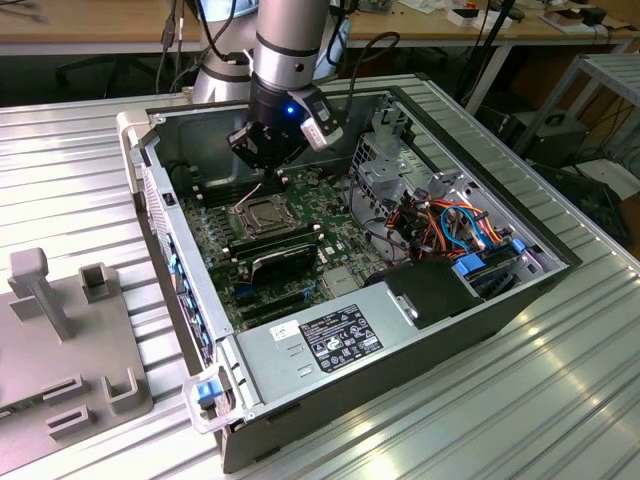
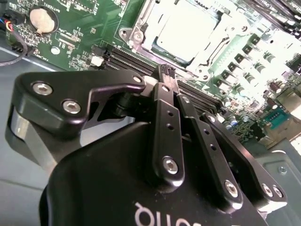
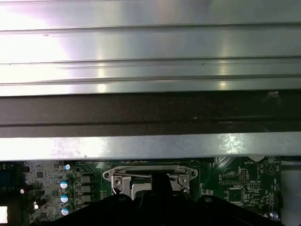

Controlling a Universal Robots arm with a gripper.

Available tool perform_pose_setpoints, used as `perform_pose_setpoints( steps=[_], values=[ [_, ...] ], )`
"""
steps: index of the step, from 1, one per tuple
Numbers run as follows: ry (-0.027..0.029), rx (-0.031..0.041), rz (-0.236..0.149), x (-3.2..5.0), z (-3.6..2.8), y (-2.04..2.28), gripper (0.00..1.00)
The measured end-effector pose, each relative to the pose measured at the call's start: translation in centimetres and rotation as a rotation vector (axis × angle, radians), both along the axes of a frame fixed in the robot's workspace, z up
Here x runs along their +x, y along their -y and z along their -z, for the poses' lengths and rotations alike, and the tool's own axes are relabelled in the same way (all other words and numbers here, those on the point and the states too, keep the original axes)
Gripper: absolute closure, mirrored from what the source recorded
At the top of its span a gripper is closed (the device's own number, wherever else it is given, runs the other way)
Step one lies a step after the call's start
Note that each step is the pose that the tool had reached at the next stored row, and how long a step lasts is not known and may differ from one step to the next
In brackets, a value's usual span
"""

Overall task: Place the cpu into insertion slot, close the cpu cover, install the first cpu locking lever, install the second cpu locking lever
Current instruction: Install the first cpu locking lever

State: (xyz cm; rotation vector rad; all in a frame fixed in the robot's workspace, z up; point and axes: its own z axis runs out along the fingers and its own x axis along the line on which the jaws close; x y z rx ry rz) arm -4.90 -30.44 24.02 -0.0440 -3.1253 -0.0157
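Dull silver-tan square cpu (image 2: 181,29) seated in the silvery-rimmed square insertion slot (image 1: 262,216) on the green motherboard (image 1: 345,250); thin silvery cpu cover (image 2: 141,23) apparently down around it. Black gripper (image 2: 168,71) poised just beside the socket, fingers pressed together, holding nothing. Judged step: locking levers. Calls for precise hooking.

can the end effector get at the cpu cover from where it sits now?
Probably yes. The end effector hangs inside the open computer case, just beside the cpu cover, which lies flat over the cpu. Nothing stands between them in the second wrist view; its fingers are shut together.
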Motion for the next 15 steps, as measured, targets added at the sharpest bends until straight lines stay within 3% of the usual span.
perform_pose_setpoints(
  steps=[7, 12, 15],
  values=[
    [0.0, 0.0021, -0.02, -0.74, 0.0, 0.0, 0.89],
    [0.0, 0.0023, -0.046, -0.76, 0.0, -0.72, 0.89],
    [0.0001, 0.0024, -0.05, -0.72, 0.08, -0.92, 0.89]
  ],
)
